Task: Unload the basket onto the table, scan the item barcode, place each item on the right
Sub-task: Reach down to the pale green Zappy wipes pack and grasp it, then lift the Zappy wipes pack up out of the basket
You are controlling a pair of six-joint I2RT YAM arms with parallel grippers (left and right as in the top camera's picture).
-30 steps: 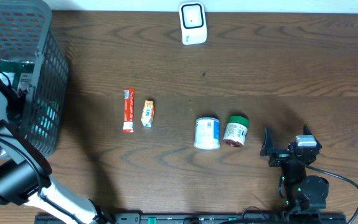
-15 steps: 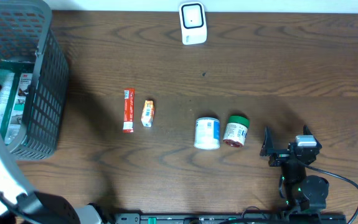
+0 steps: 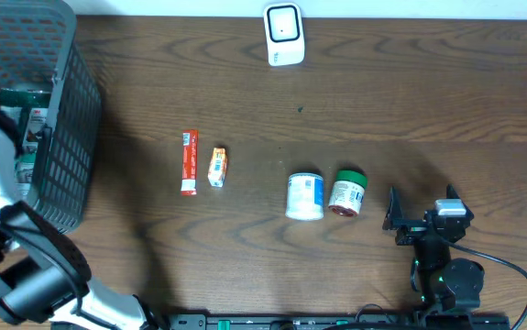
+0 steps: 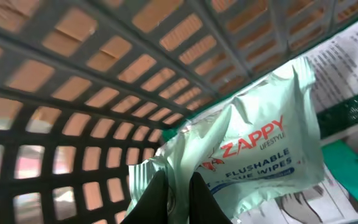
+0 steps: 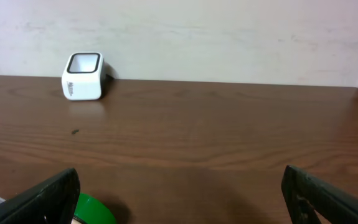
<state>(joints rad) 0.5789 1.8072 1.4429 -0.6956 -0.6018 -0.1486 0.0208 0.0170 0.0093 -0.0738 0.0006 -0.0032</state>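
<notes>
- Currently, my left gripper (image 4: 180,194) clenches the wipes pack (image 4: 253,149) inside the basket (image 4: 91,56).
- My right gripper (image 5: 179,193) gapes empty, scanner (image 5: 83,76) at eleven o'clock.

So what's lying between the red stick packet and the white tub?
Just a small orange packet, close beside the red stick packet; then bare table up to the white tub. The overhead view shows it.

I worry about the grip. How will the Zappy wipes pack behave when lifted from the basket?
Probably floppy: the wipes pack has soft, wrinkled film and is pinched only at one corner by the left pincer, so it may sag. The glossy film could slip.
</notes>
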